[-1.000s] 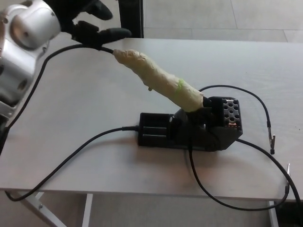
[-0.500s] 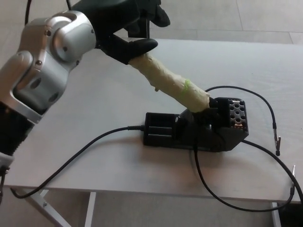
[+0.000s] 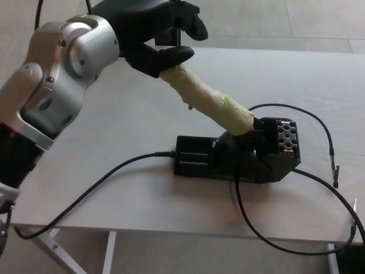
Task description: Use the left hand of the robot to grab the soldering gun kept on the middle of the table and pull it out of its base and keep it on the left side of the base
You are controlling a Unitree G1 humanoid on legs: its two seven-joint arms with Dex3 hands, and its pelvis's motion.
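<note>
L hand (image 3: 157,35) at top end of gun (image 3: 208,101), fingers open; gun tip seated in base (image 3: 239,157) on table (image 3: 114,125).

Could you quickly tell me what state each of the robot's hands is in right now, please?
Left hand: fingers open at the rear end of the soldering gun.
Right hand: not in view.

I see a pale wood-grain table (image 3: 114,131) carrying a black base (image 3: 236,154) just right of centre; black cables (image 3: 97,185) trail from it toward 8 o'clock and loop (image 3: 311,123) toward 3 o'clock
</note>
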